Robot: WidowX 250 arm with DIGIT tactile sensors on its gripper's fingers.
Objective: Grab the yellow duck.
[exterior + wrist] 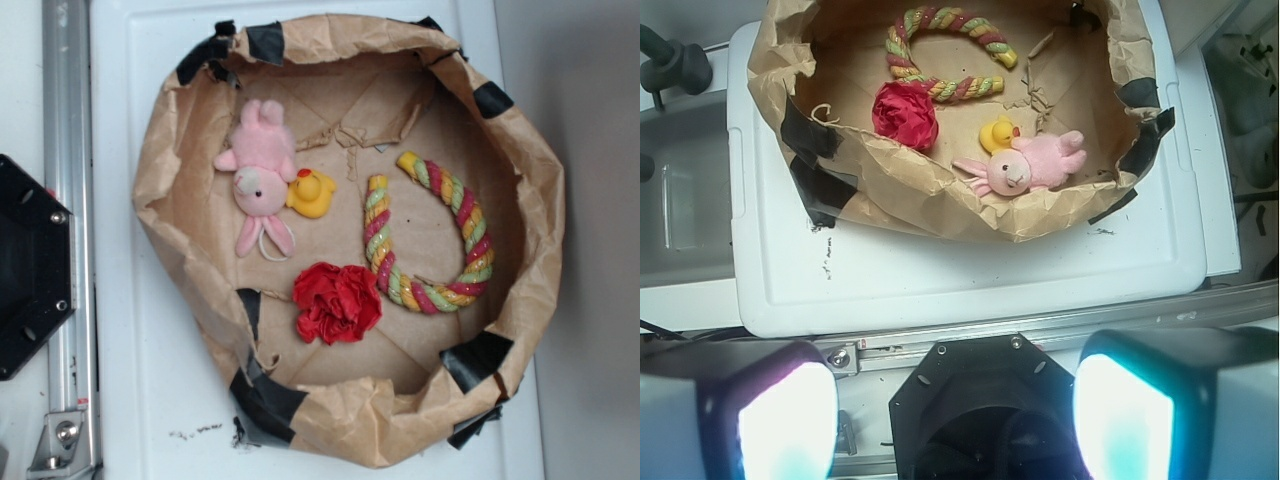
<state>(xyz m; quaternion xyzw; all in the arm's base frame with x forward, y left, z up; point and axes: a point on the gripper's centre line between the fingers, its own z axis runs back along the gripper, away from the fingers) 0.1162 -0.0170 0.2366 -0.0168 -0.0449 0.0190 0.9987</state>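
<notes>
The yellow duck (312, 192) lies inside the brown paper basket (180, 230), pressed against the head of a pink plush bunny (261, 175). In the wrist view the duck (997, 134) shows just above the bunny (1028, 166), far ahead. My gripper (955, 420) is open, its two glowing fingertips (785, 425) wide apart with nothing between them. It hovers over the black arm base, well short of the basket. The gripper does not show in the exterior view.
A red crumpled flower (337, 302) and a yellow, pink and green rope (430, 235) also lie in the basket. The basket's raised paper rim (970, 210) stands between me and the toys. It rests on a white tray (940, 280) beside a metal rail (68, 200).
</notes>
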